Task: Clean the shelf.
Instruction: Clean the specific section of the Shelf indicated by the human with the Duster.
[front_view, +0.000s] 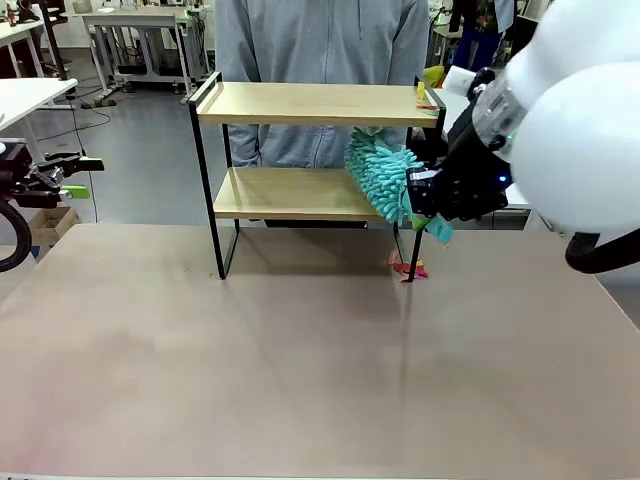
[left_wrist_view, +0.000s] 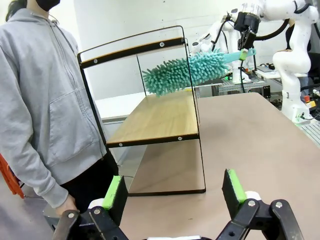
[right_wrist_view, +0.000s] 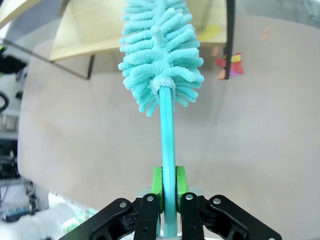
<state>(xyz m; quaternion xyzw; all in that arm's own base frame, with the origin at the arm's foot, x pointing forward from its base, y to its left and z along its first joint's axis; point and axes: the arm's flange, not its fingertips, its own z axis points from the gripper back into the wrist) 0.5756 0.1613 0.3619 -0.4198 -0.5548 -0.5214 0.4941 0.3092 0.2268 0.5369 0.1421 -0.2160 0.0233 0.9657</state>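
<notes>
The shelf (front_view: 310, 105), a two-tier rack with a thin black frame and light wood boards, stands at the table's far side. My right gripper (right_wrist_view: 168, 186) is shut on the handle of a teal fluffy duster (right_wrist_view: 161, 42). The duster head (front_view: 383, 177) hangs over the right end of the lower board (front_view: 290, 195), between the two tiers. From the left wrist view the duster (left_wrist_view: 185, 72) floats above the lower board (left_wrist_view: 157, 117). My left gripper (left_wrist_view: 175, 192) stands open and empty, off the table's left edge (front_view: 45, 183).
A person in a grey hoodie (front_view: 320, 45) stands right behind the shelf. Small coloured scraps (front_view: 410, 268) lie on the table by the shelf's right foot, and yellow bits (front_view: 428, 97) sit on the top board's right end. The brown table (front_view: 300, 370) stretches in front.
</notes>
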